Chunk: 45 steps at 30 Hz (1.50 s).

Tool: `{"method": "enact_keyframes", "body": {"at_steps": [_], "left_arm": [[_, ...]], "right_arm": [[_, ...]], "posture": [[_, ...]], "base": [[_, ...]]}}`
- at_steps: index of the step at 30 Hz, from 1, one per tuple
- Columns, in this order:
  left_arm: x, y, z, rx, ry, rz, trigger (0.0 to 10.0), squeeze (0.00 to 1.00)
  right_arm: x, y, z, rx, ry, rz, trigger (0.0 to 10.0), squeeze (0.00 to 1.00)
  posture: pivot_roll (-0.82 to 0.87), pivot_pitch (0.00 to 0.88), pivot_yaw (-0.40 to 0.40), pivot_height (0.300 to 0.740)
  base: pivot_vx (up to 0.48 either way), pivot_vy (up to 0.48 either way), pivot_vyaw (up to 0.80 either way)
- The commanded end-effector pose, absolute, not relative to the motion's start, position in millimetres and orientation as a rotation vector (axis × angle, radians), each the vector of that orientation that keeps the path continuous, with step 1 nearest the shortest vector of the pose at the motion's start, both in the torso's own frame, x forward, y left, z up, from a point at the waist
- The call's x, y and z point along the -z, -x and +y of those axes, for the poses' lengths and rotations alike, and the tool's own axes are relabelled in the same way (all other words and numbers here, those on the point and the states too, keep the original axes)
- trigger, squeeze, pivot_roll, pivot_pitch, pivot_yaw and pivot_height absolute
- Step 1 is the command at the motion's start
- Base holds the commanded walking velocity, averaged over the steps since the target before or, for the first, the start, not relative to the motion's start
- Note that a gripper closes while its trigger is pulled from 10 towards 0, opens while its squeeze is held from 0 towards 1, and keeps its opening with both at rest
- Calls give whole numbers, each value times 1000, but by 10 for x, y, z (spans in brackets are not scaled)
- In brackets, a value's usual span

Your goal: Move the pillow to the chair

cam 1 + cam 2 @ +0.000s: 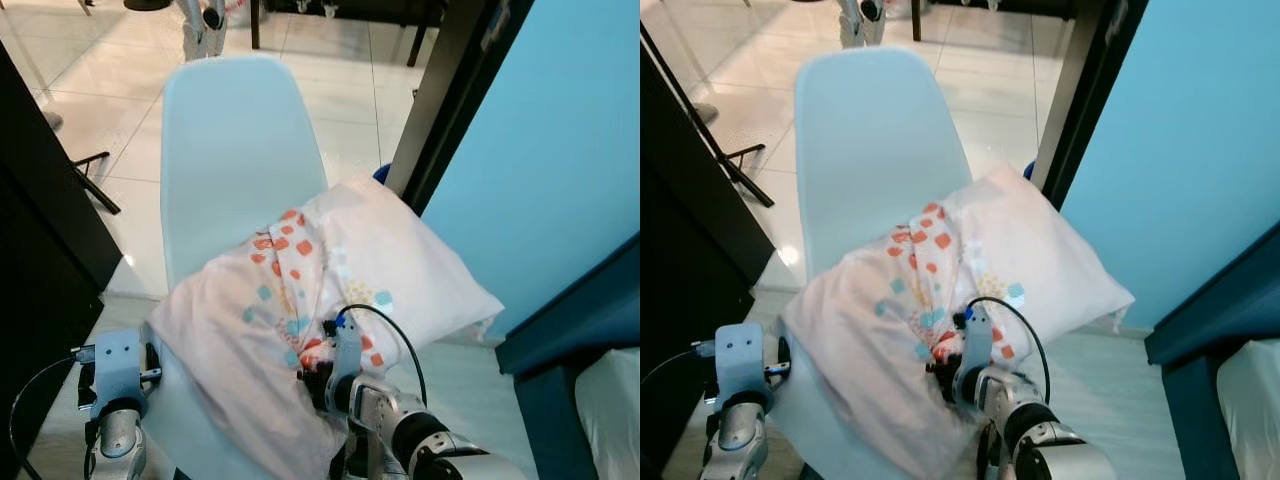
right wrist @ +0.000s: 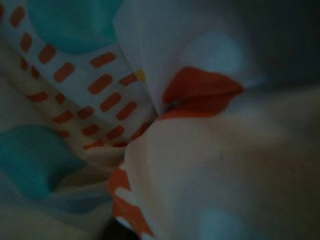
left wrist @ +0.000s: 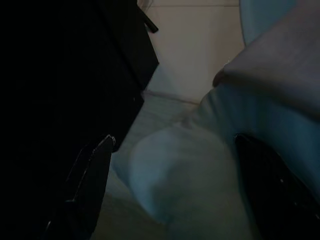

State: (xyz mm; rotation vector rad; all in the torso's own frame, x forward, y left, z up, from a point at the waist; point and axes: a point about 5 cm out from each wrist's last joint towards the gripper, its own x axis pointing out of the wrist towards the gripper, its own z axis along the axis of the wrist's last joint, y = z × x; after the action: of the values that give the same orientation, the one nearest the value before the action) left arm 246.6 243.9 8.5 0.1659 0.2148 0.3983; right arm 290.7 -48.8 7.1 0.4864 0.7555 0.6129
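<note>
Right pincer [image 1: 322, 375] sits buried in the near edge of the pillow [image 1: 330, 300] — fabric bunched around its tips, so it reads as pinching the cloth (fingers themselves hidden). Pillow lies on the seat of the pale chair [image 1: 235, 150], long axis running diagonally from near-left toward far-right, its far corner hanging off the seat's right side. Left pincer [image 3: 165, 190] is spread, holding nothing, low beside the chair's left edge. Right arm is nearer — dragging the pillow toward the chair's left looks next.
</note>
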Motion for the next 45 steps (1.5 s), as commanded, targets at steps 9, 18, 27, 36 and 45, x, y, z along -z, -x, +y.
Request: {"method": "enact_keyframes", "body": {"at_steps": [9,18,27,36,45], "left_arm": [[-219,-2511,2518,-396,-187,178,10000,0],[-629,-2712,2599,-408,-219,29,10000,0],[-963,-2851,2554,-399,-244,-69,10000,0],[-809,-2768,2541,-427,-157,-13,10000,0],[-756,-2790,2515,-427,-115,20,10000,0]], "right_arm": [[-1216,-2644,1265,-1187,-811,516,10000,0],[-1716,-2689,1450,-1312,-902,381,10000,0],[-1412,-2522,1506,-1352,-426,370,10000,0],[-999,-2600,1217,-1207,-292,469,10000,0],[-937,-2923,829,-1046,-209,424,10000,1000]], "posture": [[114,287,-70,605],[105,281,-72,605],[104,269,-74,605],[93,260,-77,605],[78,215,-92,605]], "base": [[0,0,0],[0,0,0],[0,0,0],[0,0,0],[0,0,0]]}}
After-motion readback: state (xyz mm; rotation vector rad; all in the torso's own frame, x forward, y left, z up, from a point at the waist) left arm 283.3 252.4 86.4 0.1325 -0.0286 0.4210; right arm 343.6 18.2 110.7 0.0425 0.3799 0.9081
